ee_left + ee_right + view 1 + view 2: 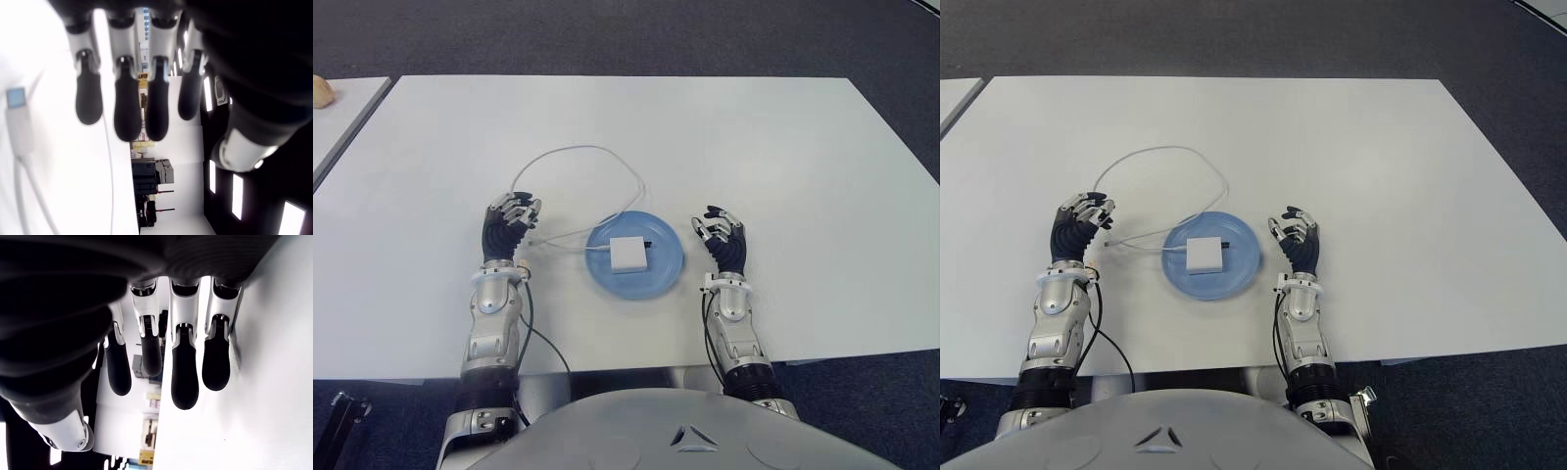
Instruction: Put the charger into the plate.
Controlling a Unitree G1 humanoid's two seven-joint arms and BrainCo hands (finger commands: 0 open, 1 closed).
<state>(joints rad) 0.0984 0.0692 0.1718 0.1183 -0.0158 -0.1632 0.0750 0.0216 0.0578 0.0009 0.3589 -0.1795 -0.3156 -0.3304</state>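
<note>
Both hands' fingers [127,107] hang relaxed, empty; charger [628,254] in plate [666,276].

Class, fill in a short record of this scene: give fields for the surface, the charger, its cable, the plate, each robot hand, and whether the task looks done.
surface: white table
plate: blue plate, between the two hands
charger: white charger, lying in the plate
cable: white cable, looping from the charger out over the table
left robot hand: left robot hand, beside the cable's end, fingers relaxed, holding nothing
right robot hand: right robot hand, right of the plate, partly curled and empty
task state: charger already in the plate
</note>
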